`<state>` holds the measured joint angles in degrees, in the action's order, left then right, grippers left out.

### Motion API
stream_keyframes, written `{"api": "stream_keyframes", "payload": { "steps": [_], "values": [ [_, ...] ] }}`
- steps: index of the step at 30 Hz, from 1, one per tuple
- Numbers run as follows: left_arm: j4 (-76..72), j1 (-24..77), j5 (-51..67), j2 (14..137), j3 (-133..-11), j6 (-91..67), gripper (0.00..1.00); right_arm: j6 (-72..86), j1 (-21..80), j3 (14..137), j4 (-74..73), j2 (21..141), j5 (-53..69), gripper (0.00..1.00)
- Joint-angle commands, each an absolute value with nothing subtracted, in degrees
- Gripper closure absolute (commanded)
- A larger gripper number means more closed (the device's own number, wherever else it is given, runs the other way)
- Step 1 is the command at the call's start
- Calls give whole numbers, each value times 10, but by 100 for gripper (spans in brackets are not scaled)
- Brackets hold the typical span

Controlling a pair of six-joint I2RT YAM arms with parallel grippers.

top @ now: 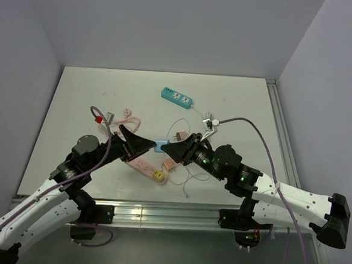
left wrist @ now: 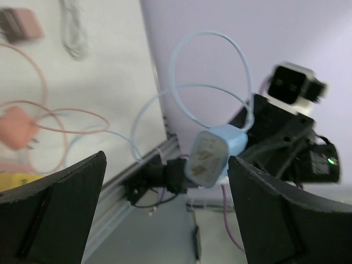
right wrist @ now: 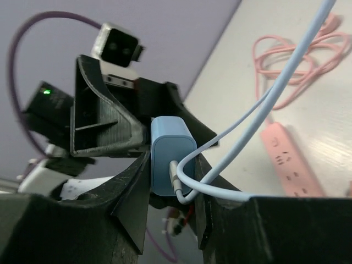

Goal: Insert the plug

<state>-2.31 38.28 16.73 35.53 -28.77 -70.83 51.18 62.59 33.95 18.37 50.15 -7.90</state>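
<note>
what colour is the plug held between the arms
The plug is light blue, clearest in right wrist view.

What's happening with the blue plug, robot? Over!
Left gripper open, not touching blue plug. Right gripper shut on it. Plug held up, not yet in pink power strip. Blue cable loops loose beside the grippers.

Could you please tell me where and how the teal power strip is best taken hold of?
Take the teal power strip across its two long sides, with the claw coming straight down: it lies flat on the table and is narrowest that way. Stay toward the end away from its white cable.
</note>
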Motion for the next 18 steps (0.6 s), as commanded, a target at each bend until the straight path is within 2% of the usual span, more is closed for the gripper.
{"api": "stream_keyframes", "payload": {
  "steps": [1,4,10,14,18],
  "values": [
    [210,383,7,306,-354,-637,3,416,618,428,72,498,-108,100],
    [308,383,-91,257,-380,-639,3,352,576,490,4,547,-70,100],
    [377,383,-162,179,-397,-643,9,188,526,662,-136,731,36,100],
    [445,383,-224,164,-427,-642,11,139,555,785,-213,840,40,100],
    [497,383,-272,155,-459,-642,12,103,612,881,-287,951,-13,100]
  ]
}}
